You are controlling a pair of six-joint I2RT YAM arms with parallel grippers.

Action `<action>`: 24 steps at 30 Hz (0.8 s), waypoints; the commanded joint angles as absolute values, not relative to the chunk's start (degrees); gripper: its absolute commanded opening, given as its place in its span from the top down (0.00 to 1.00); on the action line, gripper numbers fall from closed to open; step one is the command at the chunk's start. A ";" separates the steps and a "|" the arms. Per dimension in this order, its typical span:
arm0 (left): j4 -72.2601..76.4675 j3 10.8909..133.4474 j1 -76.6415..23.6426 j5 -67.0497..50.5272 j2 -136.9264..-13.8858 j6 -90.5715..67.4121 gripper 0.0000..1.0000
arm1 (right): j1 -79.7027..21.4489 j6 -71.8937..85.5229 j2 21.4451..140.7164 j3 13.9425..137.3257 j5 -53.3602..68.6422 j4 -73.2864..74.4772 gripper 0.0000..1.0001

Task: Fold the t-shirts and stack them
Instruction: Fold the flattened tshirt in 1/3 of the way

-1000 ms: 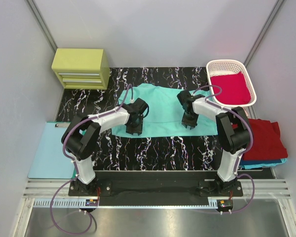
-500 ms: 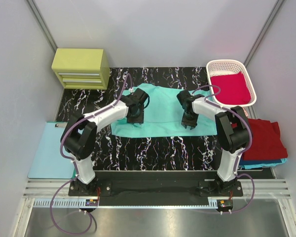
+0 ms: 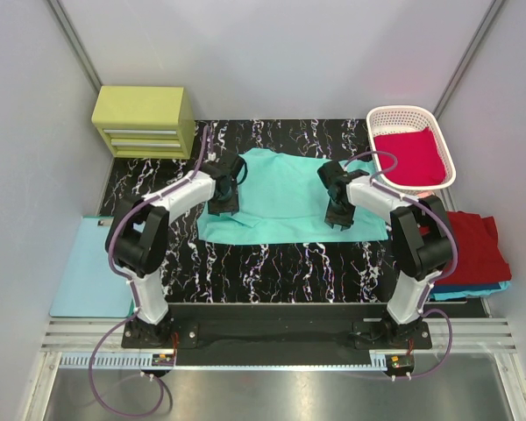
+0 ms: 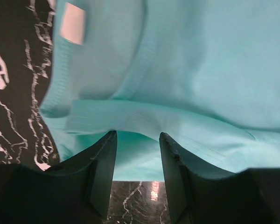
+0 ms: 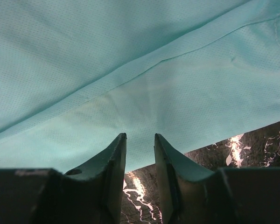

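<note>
Since a second ago the left gripper (image 3: 222,200) has shifted a little over the left part of the mint-teal t-shirt (image 3: 285,197), farther toward its left edge, while the right gripper (image 3: 337,215) has barely shifted from its spot over the cloth's right part. The shirt lies spread flat on the black marbled table (image 3: 272,263), directly under and between the 2 grippers. Seen from the left wrist, the 2 fingers stand moderately apart with bare table showing in the gap, nothing between them; a folded band of teal cloth runs just past the tips, and beyond that, up and to the left, the ribbed collar curves round a small white label (image 4: 72,23). From the right wrist, the fingers sit closer together, a narrow slot with table showing through, gripping nothing, and the shirt's edge lies right at the tips with a stitched seam slanting across farther ahead. Well off to the right of the right gripper, a crimson t-shirt (image 3: 410,156) fills a white basket (image 3: 412,109), and nearer its base a dark red t-shirt (image 3: 469,246) rests on a blue one (image 3: 473,290).
</note>
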State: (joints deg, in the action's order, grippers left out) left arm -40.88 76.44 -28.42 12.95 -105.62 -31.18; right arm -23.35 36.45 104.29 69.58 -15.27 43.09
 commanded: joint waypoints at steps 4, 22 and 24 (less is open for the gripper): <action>-39.20 79.19 -26.37 11.70 -109.68 -30.06 0.54 | -23.29 36.04 99.49 68.29 -15.03 42.45 0.62; -38.58 82.79 -26.28 14.76 -107.67 -30.67 1.00 | -23.29 36.03 99.05 66.80 -15.47 41.66 0.63; -38.67 84.37 -26.28 14.85 -107.93 -30.41 1.00 | -23.38 35.95 99.05 66.71 -15.38 41.66 0.63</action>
